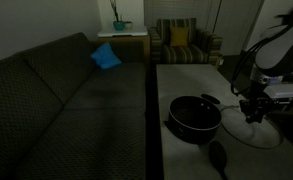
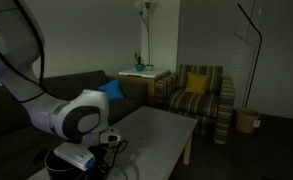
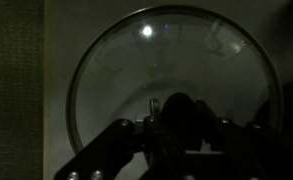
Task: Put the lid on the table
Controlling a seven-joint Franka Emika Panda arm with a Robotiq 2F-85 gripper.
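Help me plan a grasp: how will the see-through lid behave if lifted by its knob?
The round, see-through, thin-rimmed lid looks rigid and breakable. Its glossy surface seems slippery, so the dark centre knob is likely the safest hold. Pushed, the shallow dome should slide, not roll.

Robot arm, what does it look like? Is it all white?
Mostly. The arm has smooth, rounded white shells, and its big joint has a dark round cap. The tool at the end is black, with chunky linked fingers. The room is dim, so no markings can be read.
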